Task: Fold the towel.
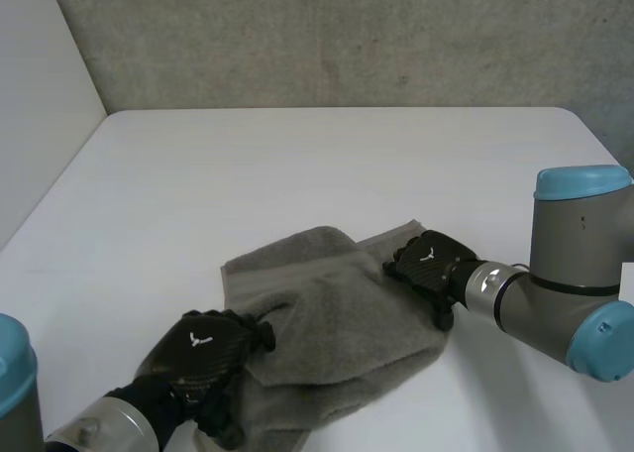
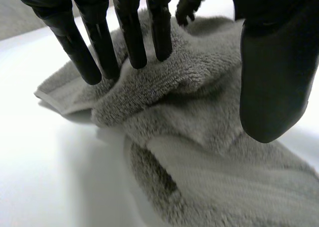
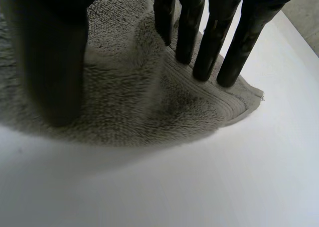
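A grey towel (image 1: 337,323) lies rumpled and partly folded over itself on the near part of the white table. My left hand (image 1: 203,348) rests on its near left part. In the left wrist view its straight fingers (image 2: 130,30) touch a raised fold of the towel (image 2: 199,112), with the thumb (image 2: 274,77) held apart; nothing is pinched. My right hand (image 1: 431,262) lies on the towel's right edge. In the right wrist view its straight fingers (image 3: 214,38) stand over the towel (image 3: 149,97) close to a hemmed corner (image 3: 249,95), the thumb (image 3: 55,62) spread wide.
The white table (image 1: 297,165) stretches bare beyond the towel to a grey wall at the back. Its left edge runs along a pale wall. My right arm's elbow (image 1: 580,264) stands at the near right. The right hand's fingers (image 2: 187,5) show past the left hand's fingertips.
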Robot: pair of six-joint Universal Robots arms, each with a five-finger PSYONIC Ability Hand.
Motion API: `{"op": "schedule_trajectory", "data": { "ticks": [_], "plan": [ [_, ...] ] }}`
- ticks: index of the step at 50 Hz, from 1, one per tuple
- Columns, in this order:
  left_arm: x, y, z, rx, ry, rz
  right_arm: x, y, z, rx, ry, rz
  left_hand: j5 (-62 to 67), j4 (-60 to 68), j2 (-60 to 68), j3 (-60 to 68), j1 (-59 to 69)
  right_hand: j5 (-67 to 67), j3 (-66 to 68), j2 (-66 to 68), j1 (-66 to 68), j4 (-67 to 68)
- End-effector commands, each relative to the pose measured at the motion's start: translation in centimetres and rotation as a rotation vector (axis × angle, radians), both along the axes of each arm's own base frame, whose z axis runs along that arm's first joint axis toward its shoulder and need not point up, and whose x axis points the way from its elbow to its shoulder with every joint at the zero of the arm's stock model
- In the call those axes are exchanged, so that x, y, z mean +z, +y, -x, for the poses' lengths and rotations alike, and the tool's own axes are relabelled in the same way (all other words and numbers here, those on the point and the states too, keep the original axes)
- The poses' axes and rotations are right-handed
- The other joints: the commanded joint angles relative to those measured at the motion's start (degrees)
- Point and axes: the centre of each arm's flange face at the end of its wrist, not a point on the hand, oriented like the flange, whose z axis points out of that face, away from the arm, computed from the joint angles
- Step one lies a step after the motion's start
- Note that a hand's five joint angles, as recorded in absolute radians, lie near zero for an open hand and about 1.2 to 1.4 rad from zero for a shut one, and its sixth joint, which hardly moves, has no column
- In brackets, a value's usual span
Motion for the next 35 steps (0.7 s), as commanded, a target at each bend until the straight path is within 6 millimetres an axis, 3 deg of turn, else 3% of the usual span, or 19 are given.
{"op": "schedule_trajectory", "data": {
  "ticks": [1,2,4,8,12,15,21,23,24,25,26,28,32,34,35],
  "plan": [
    [-2.0,-0.3,0.2,-0.042,-0.07,0.013,0.3,-0.3,0.0,-0.02,-0.015,0.002,-14.3,-4.0,-3.6,-4.0,-4.0,28.7,28.9,28.8,28.8,29.0],
    [-2.0,-0.3,0.2,-0.042,-0.07,0.013,0.3,-0.3,0.0,-0.02,-0.015,0.002,-14.3,-4.0,-3.6,-4.0,-4.0,28.8,29.1,28.9,28.9,29.1],
    [-2.8,-0.8,0.5,-0.042,-0.077,0.017,0.7,-0.4,0.1,-0.038,-0.04,-0.005,-14.5,-4.2,-3.7,-4.1,-4.2,48.3,48.6,48.4,48.4,48.6],
    [-3.3,-1.2,0.7,-0.041,-0.077,0.02,2.1,-0.9,0.2,-0.086,-0.11,-0.006,-14.5,-4.2,-3.7,-4.1,-4.2,48.4,48.7,48.5,48.5,48.7],
    [-4.2,-1.6,1.4,-0.051,-0.072,0.035,5.1,-1.3,0.4,-0.158,-0.229,0.014,-14.5,-4.2,-3.7,-4.1,-4.2,48.4,48.7,48.5,48.5,48.7],
    [-4.6,-1.8,1.7,-0.052,-0.071,0.046,6.3,-1.3,0.6,-0.195,-0.278,0.008,-14.3,-4.0,-3.6,-4.0,-4.0,48.4,48.7,48.5,48.5,48.7],
    [-5.2,-1.7,2.2,-0.065,-0.079,0.049,6.8,-1.6,1.4,-0.274,-0.303,-0.008,-12.6,-2.3,-1.9,-2.3,-2.4,48.4,48.7,48.5,48.5,48.7],
    [-5.6,-1.6,2.4,-0.068,-0.092,0.044,6.7,-1.7,1.7,-0.313,-0.281,-0.004,2.0,12.4,12.8,12.4,12.3,48.4,48.7,48.5,48.5,48.7],
    [-5.6,-1.6,2.4,-0.068,-0.092,0.044,6.7,-1.7,1.7,-0.313,-0.281,-0.004,2.2,12.5,12.9,12.5,12.4,48.4,48.7,48.5,48.5,48.7],
    [-5.6,-1.5,2.4,-0.066,-0.097,0.045,6.7,-1.7,1.9,-0.326,-0.274,0.0,17.8,28.1,28.6,28.2,28.1,48.4,48.7,48.5,48.5,48.7],
    [-5.6,-1.5,2.4,-0.066,-0.097,0.045,6.7,-1.8,1.9,-0.335,-0.269,0.003,18.0,28.3,28.7,28.3,28.3,48.4,48.7,48.5,48.5,48.7],
    [-5.4,-1.6,2.5,-0.058,-0.099,0.057,6.8,-1.8,2.0,-0.337,-0.265,0.005,39.1,49.4,49.8,49.4,49.4,48.4,48.7,48.5,48.5,48.7],
    [-4.7,-1.8,2.6,-0.053,-0.084,0.078,6.9,-1.8,2.1,-0.336,-0.258,0.003,39.1,49.5,49.9,49.5,49.4,48.4,48.7,48.5,48.5,48.7],
    [-3.8,-2.1,2.8,-0.048,-0.063,0.11,7.1,-1.6,2.1,-0.325,-0.242,0.006,39.1,49.5,49.9,49.5,49.4,48.4,48.7,48.5,48.5,48.7],
    [-2.4,-2.6,2.9,-0.04,-0.029,0.156,7.1,-1.6,2.1,-0.325,-0.242,0.006,39.1,49.5,49.9,49.5,49.4,48.4,48.7,48.5,48.5,48.7]
  ]
}}
